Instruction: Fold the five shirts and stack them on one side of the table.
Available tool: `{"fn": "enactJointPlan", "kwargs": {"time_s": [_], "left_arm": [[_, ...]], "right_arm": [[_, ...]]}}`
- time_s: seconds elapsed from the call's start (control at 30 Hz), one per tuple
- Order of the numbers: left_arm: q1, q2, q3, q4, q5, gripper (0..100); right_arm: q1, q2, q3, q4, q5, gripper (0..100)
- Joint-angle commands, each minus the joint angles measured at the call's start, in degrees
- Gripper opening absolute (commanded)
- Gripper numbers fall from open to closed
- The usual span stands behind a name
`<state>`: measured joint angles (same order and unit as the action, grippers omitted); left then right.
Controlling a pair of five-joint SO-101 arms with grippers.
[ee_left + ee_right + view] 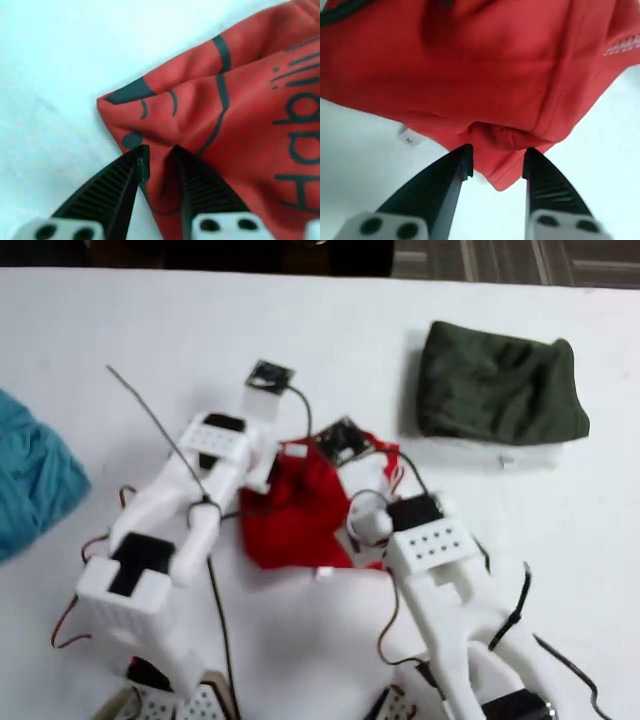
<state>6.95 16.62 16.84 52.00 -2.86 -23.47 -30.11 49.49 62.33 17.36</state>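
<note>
Both my arms come in from the near edge of the surface [330,330] and meet over the red shirt [298,512] at mid-table. My left arm [190,500] angles in from the left and my right arm [450,580] from the right, both with wrists tipped down.

My left end effector [159,155] is nearly pressed together and pinches a raised fold of the red shirt [225,115] near one corner, with bare surface [55,75] just beside it. My right end effector [497,160] is set wider, open and holding nothing yet, and a corner of the red shirt [470,65] lies beyond the gap between the fingers.

The high view shows the other garments. A green shirt [495,388] lies folded at the far right, well apart from the red one, and a teal shirt [30,480] lies crumpled at the left edge. The left wrist view shows dark printed lines and lettering on the red fabric. The right wrist view shows plain red cloth, a stitched seam and a small white tag [410,139] at the hem. The red shirt is rumpled, not flat.
</note>
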Motion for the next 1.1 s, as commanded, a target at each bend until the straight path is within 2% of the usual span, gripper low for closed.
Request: {"fn": "enactJointPlan", "kwargs": {"time_s": [0.0,0.3,0.53,0.73,1.0,1.07], "left_arm": [[-0.7,0.0,-1.5,0.0,0.4,11],[-0.7,0.1,-1.5,0.0,0.4,11],[-0.7,0.1,-1.5,0.0,0.4,11],[-0.7,0.1,-1.5,-0.1,0.4,11],[-0.7,0.1,-1.5,-0.1,0.4,11],[-0.7,0.1,-1.5,-0.1,0.4,11]], "right_arm": [[-0.2,-0.7,-0.2,-1.7,-0.4,16.6],[0.0,9.2,-4.5,-2.8,-0.7,16.6],[-0.2,9.3,-6.6,-2.6,-3.3,10.8],[-0.2,9.8,-6.3,-2.7,-3.3,14.2],[-0.1,9.9,-6.2,-4.2,-2.8,13.9],[-0.1,10.0,-6.2,-5.0,-2.8,10.7]]}}
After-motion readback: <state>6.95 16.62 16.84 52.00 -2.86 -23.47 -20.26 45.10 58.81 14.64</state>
